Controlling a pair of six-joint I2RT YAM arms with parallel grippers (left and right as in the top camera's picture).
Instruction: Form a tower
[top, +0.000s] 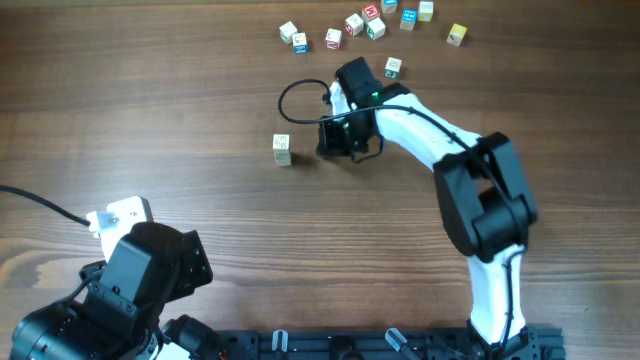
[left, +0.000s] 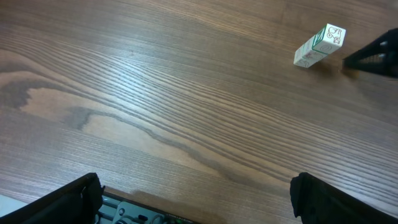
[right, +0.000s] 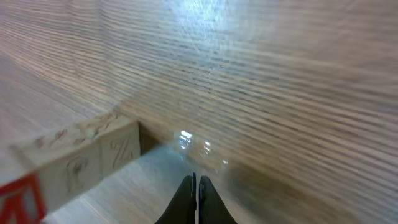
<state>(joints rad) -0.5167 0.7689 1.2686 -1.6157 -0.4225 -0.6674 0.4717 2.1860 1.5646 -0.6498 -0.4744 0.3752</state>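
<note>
The tower (top: 282, 150) is two small whitish cubes with green markings, stacked upright left of the table's middle. It also shows in the left wrist view, the tower (left: 319, 45) at the upper right. My right gripper (top: 323, 148) hovers low just right of it, apart from it, with nothing held. In the right wrist view its fingers (right: 196, 190) are pressed together, and the tower (right: 87, 158) fills the left edge, blurred. My left gripper (left: 199, 202) is wide open over bare wood near the front edge, far from the tower.
Several loose letter cubes (top: 354, 24) lie scattered along the back edge, one more (top: 393, 68) close behind the right arm. The left arm's body (top: 130, 280) fills the front left corner. A black cable (top: 300, 95) loops behind the right wrist.
</note>
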